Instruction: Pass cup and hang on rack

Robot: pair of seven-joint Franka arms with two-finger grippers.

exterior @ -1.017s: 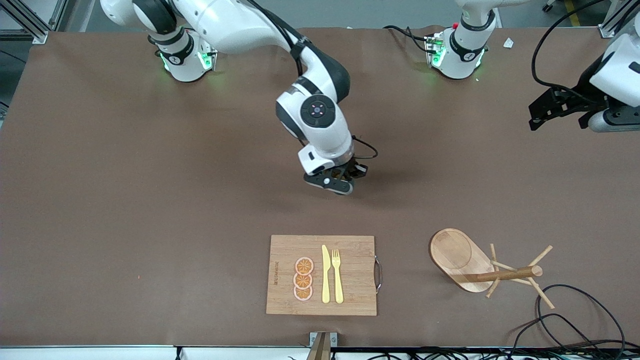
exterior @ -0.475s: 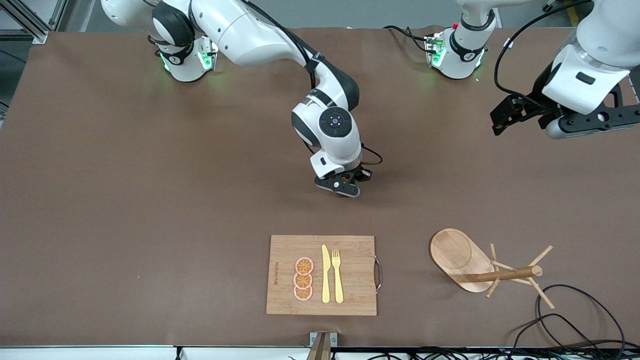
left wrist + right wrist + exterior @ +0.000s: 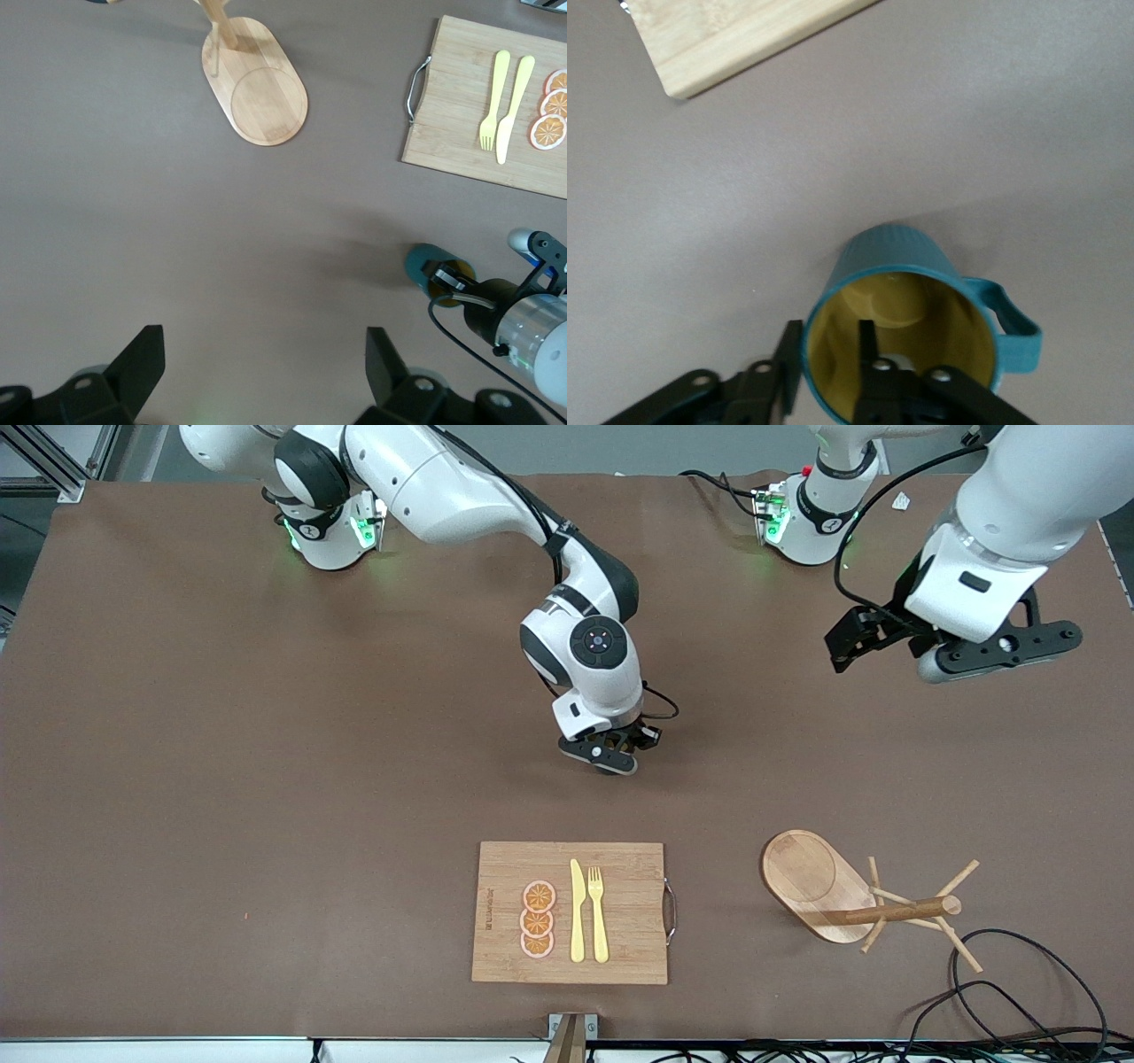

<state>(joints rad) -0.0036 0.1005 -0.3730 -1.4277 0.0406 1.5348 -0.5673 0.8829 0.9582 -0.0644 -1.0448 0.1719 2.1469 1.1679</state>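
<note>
The right pincer (image 3: 609, 760) is low over the middle of the table (image 3: 266, 779), with the bamboo cutting board (image 3: 571, 912) nearer to the front camera; in the right wrist view one finger stands inside the teal cup (image 3: 908, 332) and the other outside its wall, with a small gap to the rim, so the jaws look partly open and I cannot tell for sure if they grip the wall or have let it go; the cup appears to stand on the table, its handle (image 3: 1014, 323) pointing away from the fingers; the left pincer (image 3: 961, 646) hovers over the table toward the left arm's end, its jaws wide open and holding nothing; the wooden mug rack (image 3: 855, 899) lies nearer to the front camera than this pincer, beside the cutting board, and its pegs are all bare; I judge that the passing step is in hand, with the cup set down at the middle for the other arm; the next move calls for the right pincer to lift clear of the rim, and then the left pincer must come over the cup and take it so that the handle remains free for a peg.
</note>
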